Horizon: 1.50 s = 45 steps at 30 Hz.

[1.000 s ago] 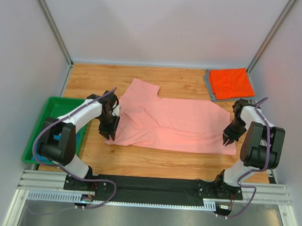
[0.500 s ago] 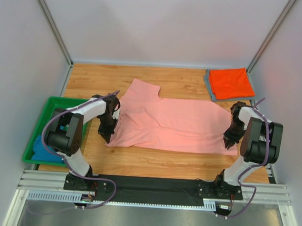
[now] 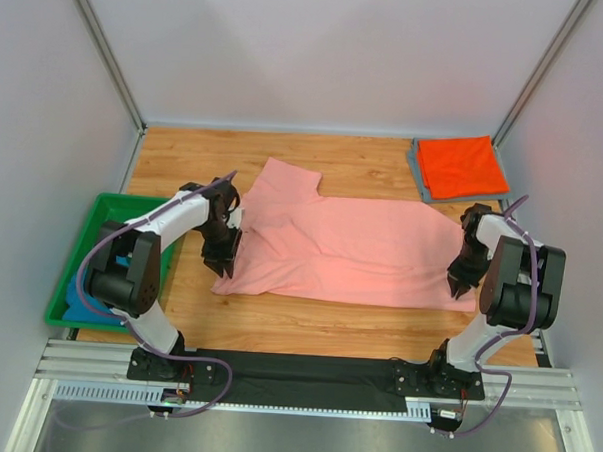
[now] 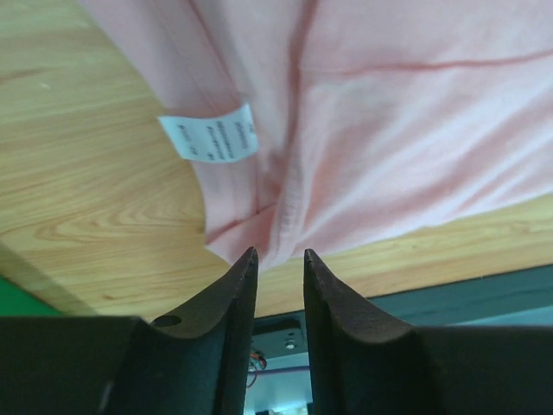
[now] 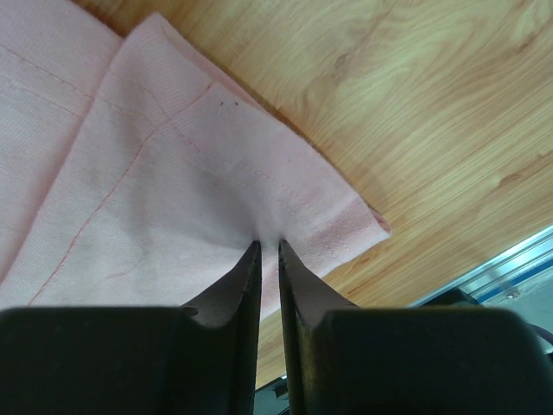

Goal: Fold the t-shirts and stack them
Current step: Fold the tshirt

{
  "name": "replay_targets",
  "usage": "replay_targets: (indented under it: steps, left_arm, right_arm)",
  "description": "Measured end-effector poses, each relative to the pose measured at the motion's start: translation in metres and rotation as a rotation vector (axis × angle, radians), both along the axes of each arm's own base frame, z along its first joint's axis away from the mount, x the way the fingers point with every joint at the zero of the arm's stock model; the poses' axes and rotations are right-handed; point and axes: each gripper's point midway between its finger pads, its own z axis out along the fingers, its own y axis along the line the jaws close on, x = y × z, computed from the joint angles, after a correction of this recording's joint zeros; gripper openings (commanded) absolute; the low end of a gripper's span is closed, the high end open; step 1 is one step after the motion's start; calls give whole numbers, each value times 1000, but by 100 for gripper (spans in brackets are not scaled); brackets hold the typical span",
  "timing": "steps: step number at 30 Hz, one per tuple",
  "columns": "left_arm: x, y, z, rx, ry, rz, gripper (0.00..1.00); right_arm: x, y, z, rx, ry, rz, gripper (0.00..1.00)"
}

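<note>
Nearest the arms, the salmon-pink t-shirt [image 3: 350, 253] lies flat across the wooden table [image 3: 184, 161], its body running left to right and one sleeve poking toward the far side. It looks doubled over once along its length, though the layers are hard to tell apart from above.

The left gripper [image 4: 278, 253] sits at the shirt's near-left corner. Its jaws stand apart with a clear gap, and the hem corner lies right at the tips without being clamped. A white care label [image 4: 210, 137] shows just beyond.

The right gripper [image 5: 268, 245] is at the shirt's right edge. Its jaws are nearly together and pinch the cloth close to the corner, where the fabric puckers at the tips.

To the left, beside the table, the green plastic bin [image 3: 75, 256] holds a teal-blue t-shirt [image 3: 78, 298] that has not been laid out.

At the far right corner, the bright orange-red t-shirt [image 3: 462, 165] lies folded into a neat rectangle on top of the grey t-shirt [image 3: 417, 171], of which only an edge shows.

As I judge it, the task is about halfway done. Two shirts are folded and stacked, and the pink one is mid-fold with only one corner secured. The left side needs a grip before the next fold can be made. After that, the pink shirt has to be folded down to size and carried to the stack, and the teal one in the bin has to go through the whole sequence.
</note>
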Motion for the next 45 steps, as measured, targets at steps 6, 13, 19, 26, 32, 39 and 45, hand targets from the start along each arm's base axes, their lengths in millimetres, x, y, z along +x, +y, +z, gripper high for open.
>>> replay_targets:
  steps: [6, 13, 19, 26, 32, 39, 45]
  left_arm:
    - [-18, -6, -6, -48, 63, 0, 37]
    - [-21, -4, -14, -33, 98, -3, 34]
    - [-23, -3, -23, -21, 136, -6, 1]
    - [-5, 9, -20, 64, 109, -30, 0]
    - [17, 9, -16, 91, 66, -38, 4]
    - [10, 12, -12, 101, 101, -46, 28]
    - [50, -1, 24, 71, -15, -26, 33]
  right_arm:
    - [-1, -3, 0, 0, 0, -4, 15]
    - [-2, -6, 0, 1, -1, -12, 15]
    - [-2, -8, 0, 4, -2, -17, 15]
    - [-5, -14, -1, -8, 4, -15, 13]
    - [-6, -17, -1, -19, 12, -9, 13]
    - [-5, -15, 2, -6, -2, -8, 23]
    - [44, -2, 34, 102, -201, 18, 45]
